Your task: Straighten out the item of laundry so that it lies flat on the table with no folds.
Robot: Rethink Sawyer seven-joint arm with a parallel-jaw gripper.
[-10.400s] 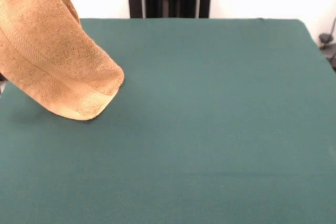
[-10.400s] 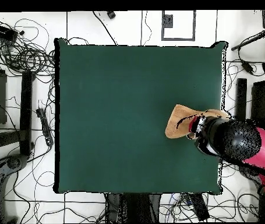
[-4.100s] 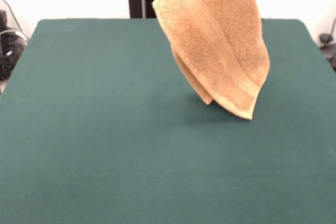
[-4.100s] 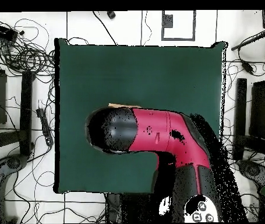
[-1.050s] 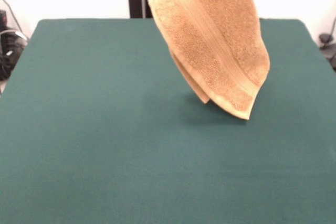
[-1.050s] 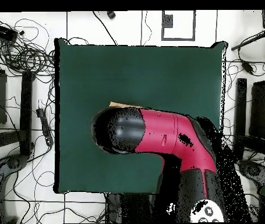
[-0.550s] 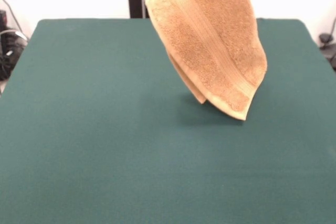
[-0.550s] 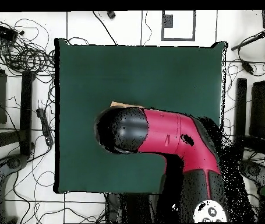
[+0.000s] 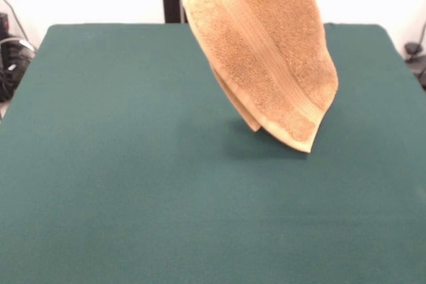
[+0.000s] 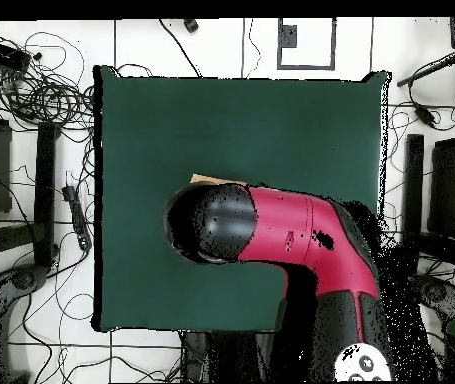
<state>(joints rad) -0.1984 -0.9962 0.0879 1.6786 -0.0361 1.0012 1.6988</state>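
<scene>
I see the towel (image 9: pixel 266 51) hanging doubled above the table (image 9: pixel 120 184), toward 12 o'clock of centre. The arm (image 10: pixel 271 235) hides my gripper, but it holds the towel. Dropped now, I judge it would land folded.

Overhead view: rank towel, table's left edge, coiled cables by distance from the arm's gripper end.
Gripper hidden under the arm's black end.
1. towel, peeking out just above it.
2. table's left edge, picture left.
3. coiled cables, top-left floor.
</scene>
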